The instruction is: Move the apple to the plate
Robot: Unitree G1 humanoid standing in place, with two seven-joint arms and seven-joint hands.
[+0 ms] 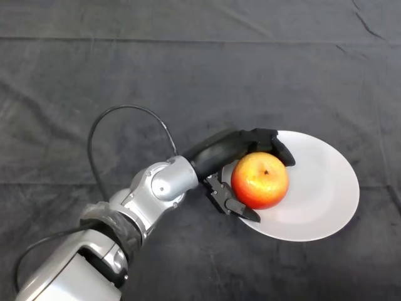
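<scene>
While my left hand (pixel 233 150) reaches out over the dark tabletop (pixel 188 69), my black fingers (pixel 276 145) curl round the red and yellow apple (pixel 260 180) and hold it. My thumb is on its near side. My apple is over the left part of the white plate (pixel 326 188).

The apple (pixel 260 180) covers the plate (pixel 326 188) beneath it, so whether fruit and plate touch can't be told. The hand (pixel 229 153) hides the plate's rim at nine o'clock, and its palm is screened by the apple. The arm (pixel 125 219) runs off at seven o'clock, cut by the bottom edge. The cloth (pixel 125 63) spills past every edge.
</scene>
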